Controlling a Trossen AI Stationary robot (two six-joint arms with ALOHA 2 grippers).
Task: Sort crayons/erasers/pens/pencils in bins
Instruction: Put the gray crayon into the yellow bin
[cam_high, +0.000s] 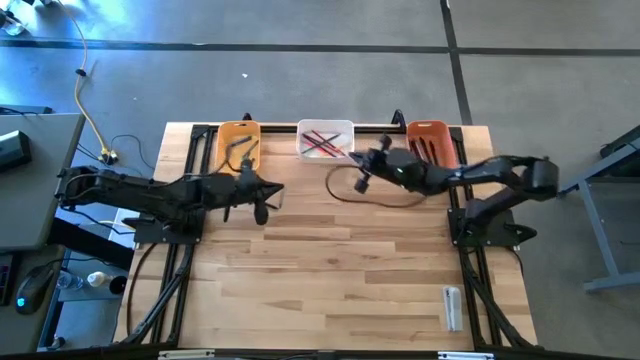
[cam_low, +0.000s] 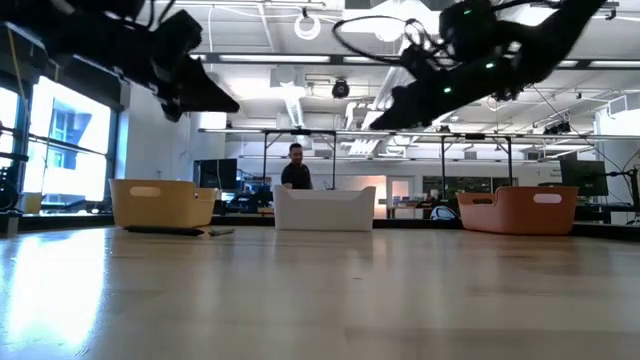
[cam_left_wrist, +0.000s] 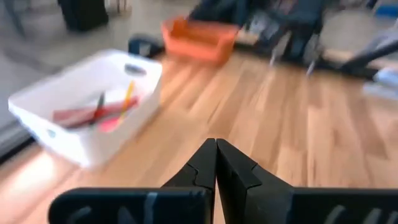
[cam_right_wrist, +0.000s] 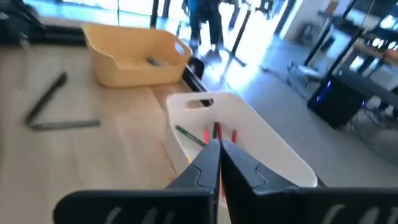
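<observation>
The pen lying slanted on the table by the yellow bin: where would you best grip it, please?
Mid-shaft of the pen, from straight above, closing across its length: it lies flat on the table, and one end nears a second pen.

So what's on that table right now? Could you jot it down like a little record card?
yellow bin: far left of table
white bin: far middle, holds pencils in red, pink and green
orange bin: far right of table
dark pens: two on the wood beside the yellow bin
left gripper: jaws shut, empty, raised off the table
right gripper: jaws shut, empty, beside the white bin
small whitish item: near right corner
</observation>
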